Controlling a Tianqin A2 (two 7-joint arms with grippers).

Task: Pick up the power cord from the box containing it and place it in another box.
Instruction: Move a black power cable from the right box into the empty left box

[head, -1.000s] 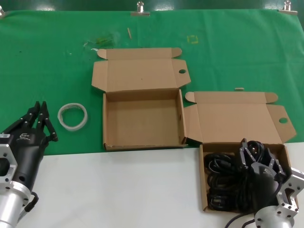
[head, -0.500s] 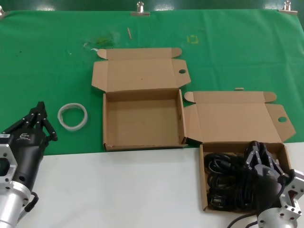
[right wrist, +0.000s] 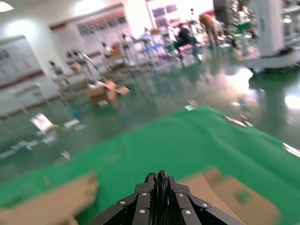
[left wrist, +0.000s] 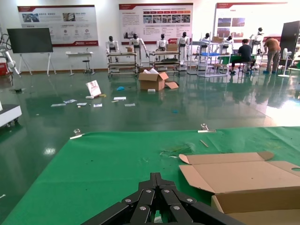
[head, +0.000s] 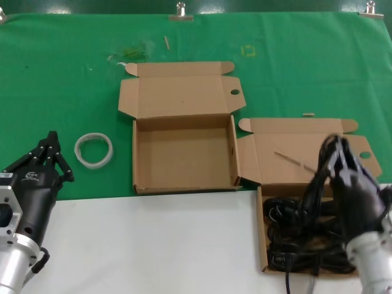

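Note:
My right gripper [head: 337, 146] is shut on the power cord [head: 313, 184] and holds it above the box containing it [head: 262, 226], over that box's open lid. The cord's black strands hang from the fingers down into the heap of black cords in the box. In the right wrist view the cord's loops [right wrist: 159, 178] stick out between the closed fingers of my right gripper [right wrist: 159, 183]. The other box [head: 184, 153] lies open and bare inside, left of the first; it also shows in the left wrist view [left wrist: 243, 180]. My left gripper [head: 52, 146] [left wrist: 157, 180] is shut and empty, parked at the near left.
A white ring of tape [head: 94, 149] lies on the green cloth [head: 61, 79] between my left gripper and the bare box. The table's front strip [head: 153, 245] is white. Metal clips [head: 180, 9] hold the cloth at the far edge.
My right gripper has risen out of the cord box and moved farther away with the cord, which now trails up from the heap. The left arm has barely moved.

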